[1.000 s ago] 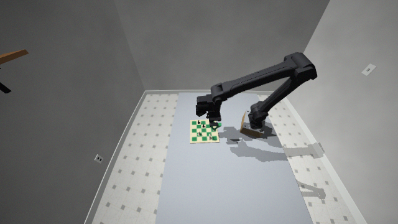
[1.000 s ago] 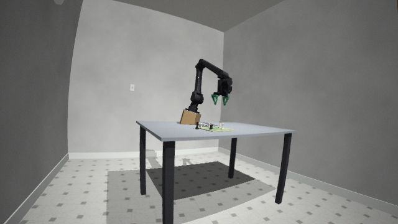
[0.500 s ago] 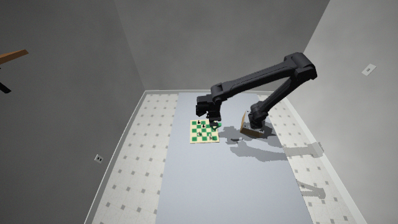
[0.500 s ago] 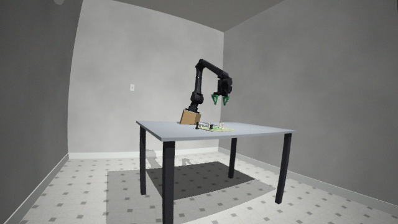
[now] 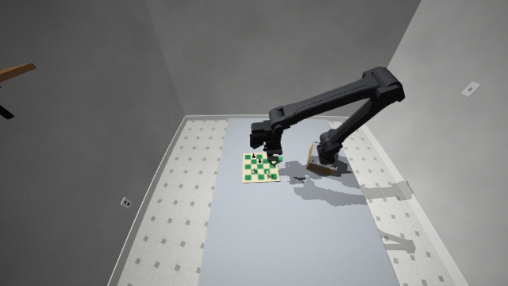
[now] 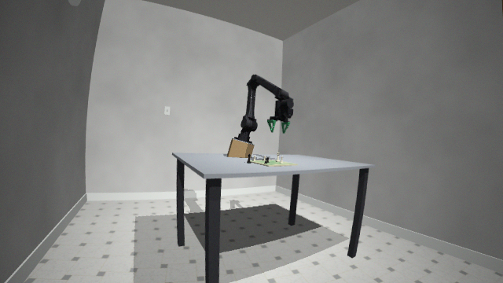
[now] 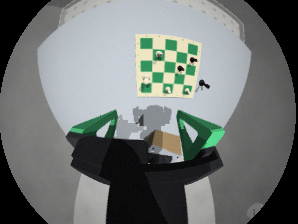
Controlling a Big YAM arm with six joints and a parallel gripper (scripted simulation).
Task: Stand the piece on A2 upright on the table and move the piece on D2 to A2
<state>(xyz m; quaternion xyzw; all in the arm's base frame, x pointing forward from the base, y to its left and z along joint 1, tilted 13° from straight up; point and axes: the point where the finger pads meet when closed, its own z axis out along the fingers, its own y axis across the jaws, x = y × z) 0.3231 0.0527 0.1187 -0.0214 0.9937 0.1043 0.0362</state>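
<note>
One open claw (image 6: 278, 126) high above the chessboard (image 6: 275, 163)

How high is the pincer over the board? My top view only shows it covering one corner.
Observer: High. From the side, the pincer hangs well above the board, touching nothing.
Operator: Is it holding anything?
Observer: No, its fingers are spread wide with nothing between them.
Operator: Is any piece off the board?
Observer: Yes. The wrist view shows a black piece on the table just off one corner.
</note>
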